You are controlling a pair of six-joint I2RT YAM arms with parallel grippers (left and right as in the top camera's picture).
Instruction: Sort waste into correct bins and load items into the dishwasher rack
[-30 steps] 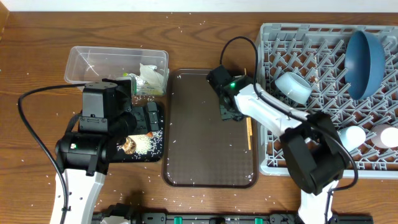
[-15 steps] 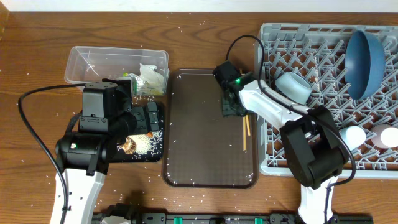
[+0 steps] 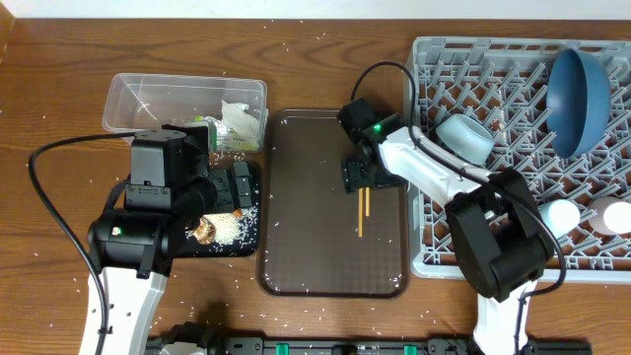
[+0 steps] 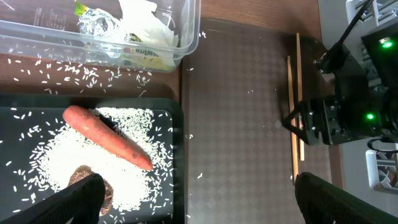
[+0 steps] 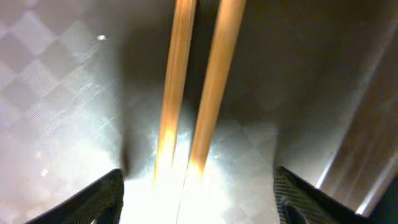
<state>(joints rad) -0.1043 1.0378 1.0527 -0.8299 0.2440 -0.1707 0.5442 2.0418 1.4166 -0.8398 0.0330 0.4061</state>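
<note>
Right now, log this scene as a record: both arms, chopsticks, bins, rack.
left gripper: jaws open, above black tray
right gripper: jaws open astride chopsticks, over brown tray
chopsticks: side by side on brown tray, outside rack
clear tub: tissue, wrapper
black tray: carrot, rice, brown lump
rack: blue plate, white bowl, two cups

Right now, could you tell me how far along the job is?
Done: plate, bowl and both cups sit in the rack; tissue and wrapper are in the clear tub; carrot, rice and a brown lump in the black tray. In hand: the open right gripper straddles the chopsticks on the brown tray. Left: racking them.
</note>
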